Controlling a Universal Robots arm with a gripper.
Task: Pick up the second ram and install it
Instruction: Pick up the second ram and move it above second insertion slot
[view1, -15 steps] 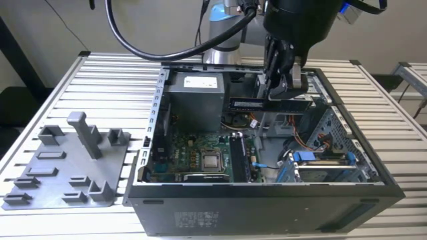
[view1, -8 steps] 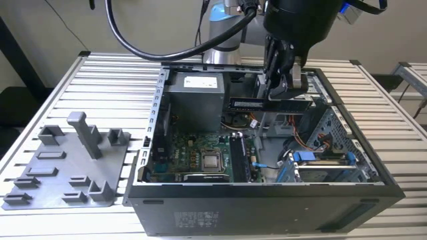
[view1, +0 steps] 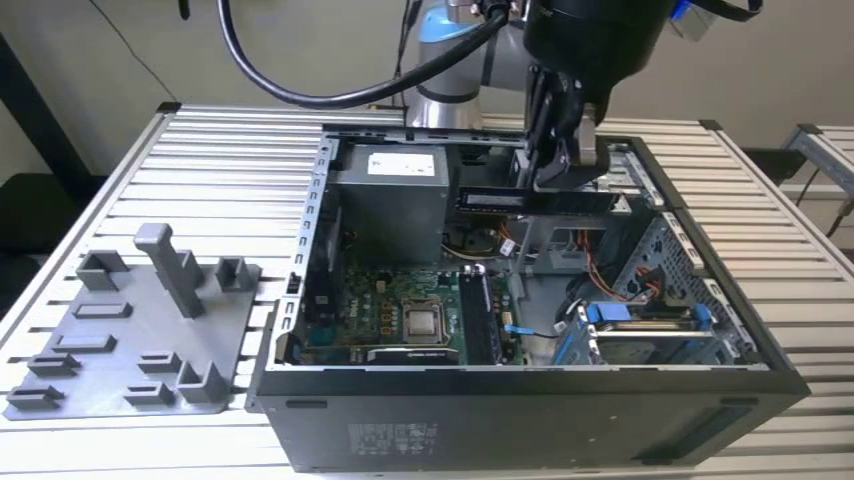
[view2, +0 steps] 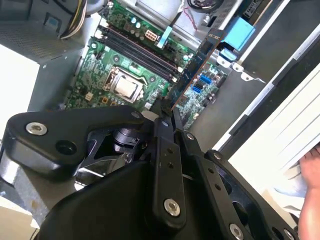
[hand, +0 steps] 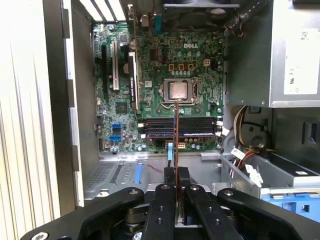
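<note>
Arm (view1: 587, 40) upright over the open case (view1: 534, 405), second ram (view1: 497, 199) in its gripper (hand: 176, 174)

- The computer case (view1: 534, 420) lies open on the slatted table (view1: 214, 150), toward the exterior view's right.
- The holder tray (view1: 134, 350) lies on the table just beside the case, on the exterior view's left.
- Inside the case, the motherboard (view1: 374, 310) covers the floor toward the exterior view's left. The power supply (view1: 387, 200) sits farther back and the drive cage (view1: 647, 335) is to the right.
- The memory slots (view1: 478, 325) run just right of the processor socket (view1: 424, 322).
- The gripper (view1: 561, 185), clamped on the second ram (view1: 494, 199), hangs above the case, right of the power supply.
- The ram lies crosswise to the slots and appears to be well clear above them.
</note>
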